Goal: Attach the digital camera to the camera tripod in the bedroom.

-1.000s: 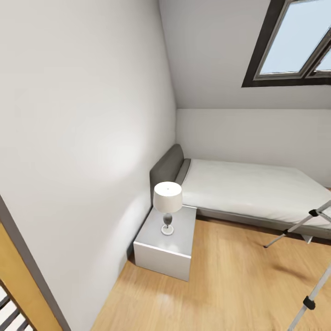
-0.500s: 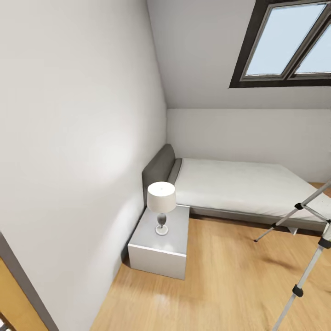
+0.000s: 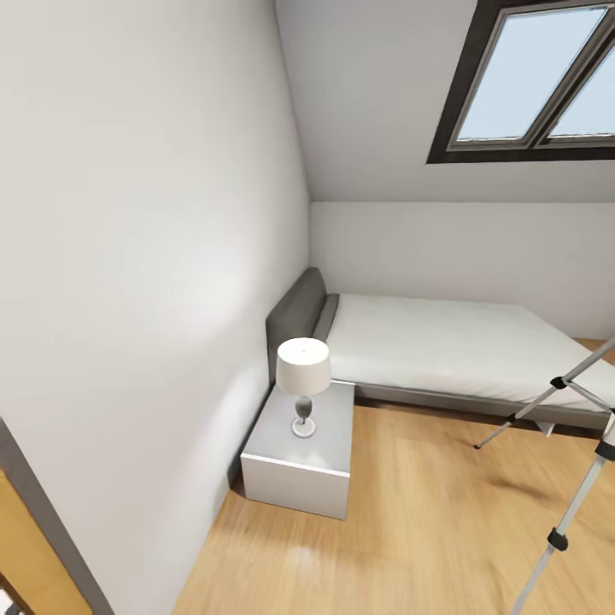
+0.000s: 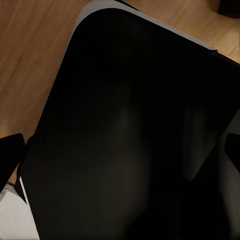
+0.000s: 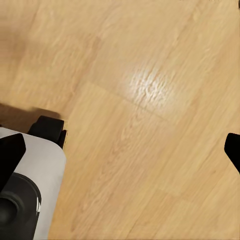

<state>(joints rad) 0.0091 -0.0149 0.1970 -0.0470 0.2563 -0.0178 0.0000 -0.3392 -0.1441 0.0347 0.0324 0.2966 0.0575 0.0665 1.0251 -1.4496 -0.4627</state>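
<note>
The head view looks into a corner of the bedroom [image 3: 384,128], with white sloped walls and a dark-framed skylight [image 3: 530,77] at the upper right. A low grey bed [image 3: 444,346] with a grey headboard stands along the far wall. Near its head end, against the left wall, there is a white nightstand [image 3: 303,461], and a table lamp [image 3: 303,376] with a white shade stands on top of it. The light wood floor [image 3: 410,530] covers the near part of the scene. A strip of the wooden door [image 3: 26,555] shows at the near left corner.

The camera tripod [image 3: 568,418] is at the right edge of the scene. Two thin silver legs with black joints are visible: one goes down to the floor just in front of the bed, the other comes toward the near right. Its head is cut off by the picture's edge.

In the left wrist view a large black surface [image 4: 130,130] is very close to the camera, with wood floor behind it. I cannot tell what it is, and I cannot tell how the left tool stands.

In the right wrist view the black tips of the right tool [image 5: 122,150] show at two opposite edges, spread wide apart, with nothing between them but the wood floor. A grey and black part of the robot [image 5: 30,185] is beside one tip.
</note>
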